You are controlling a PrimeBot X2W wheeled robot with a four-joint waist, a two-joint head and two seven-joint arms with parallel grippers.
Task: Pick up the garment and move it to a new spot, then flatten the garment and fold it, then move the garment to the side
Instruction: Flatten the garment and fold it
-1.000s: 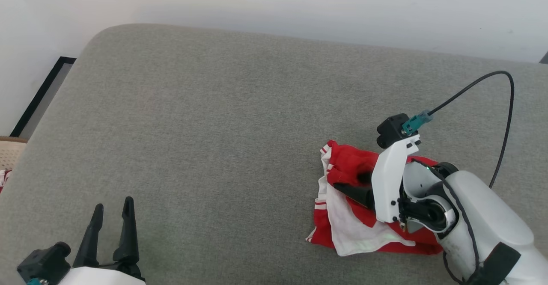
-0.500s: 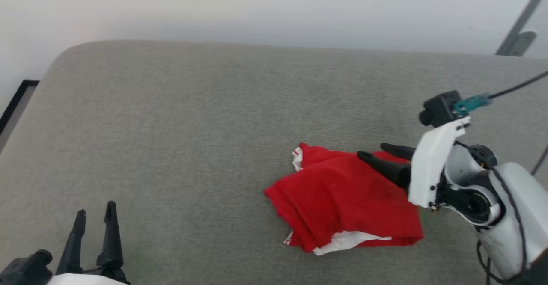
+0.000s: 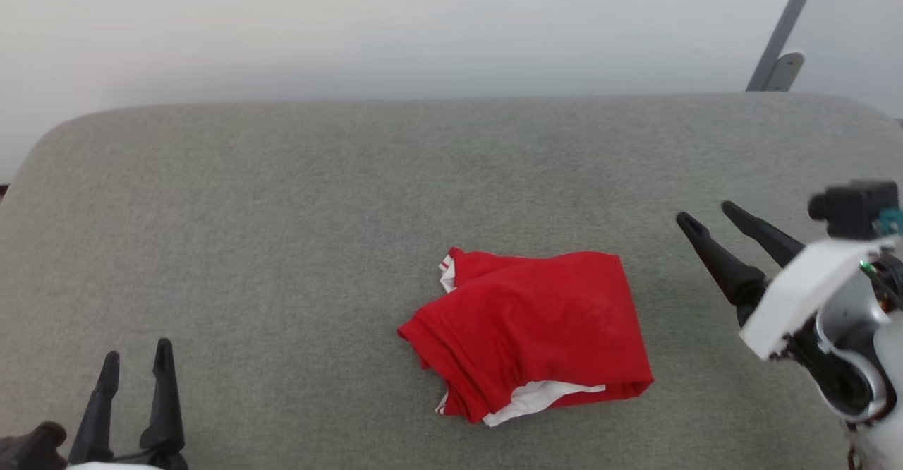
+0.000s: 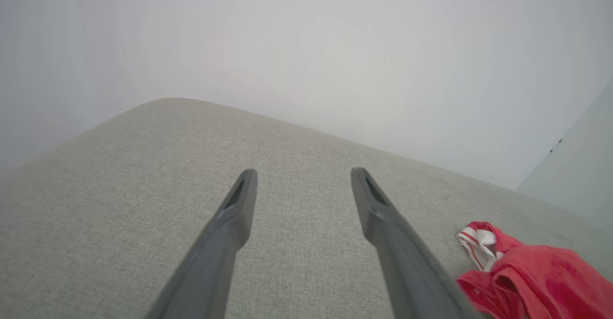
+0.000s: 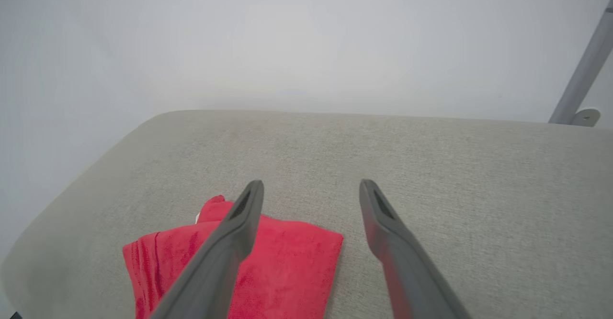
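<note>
Down at the near left corner the left gripper (image 3: 137, 350) hovers well over the grey cushion (image 3: 282, 209), its 2 dark fingers spread apart and holding nothing. From its own wrist camera the left gripper (image 4: 303, 173) shows bare grey weave between the fingers, with the pale wall (image 4: 306, 46) rising behind the cushion's rounded far edge.

Moving across, the garment (image 3: 529, 329) lies a little right of the cushion's middle, toward the near side, well away from the left gripper. It sits as a compact folded bundle, red on top. A striped trim band (image 3: 446, 272) peeks out at its far left corner, and a white layer (image 3: 543, 396) shows under the near edge (the folds look loose rather than crisp). Neither gripper touches it. In the left wrist view the garment (image 4: 527, 276) appears at the lower right, trim corner turned toward the camera.

Further right, the right gripper (image 3: 705, 212) is raised beside the garment, fingers released wide, empty, pointing up and left. In its wrist view the right gripper (image 5: 311, 183) looks down past the garment (image 5: 297, 261), which lies below and behind the left-hand finger there.

At the far right a grey metal strut (image 3: 786, 25) leans against the wall.
</note>
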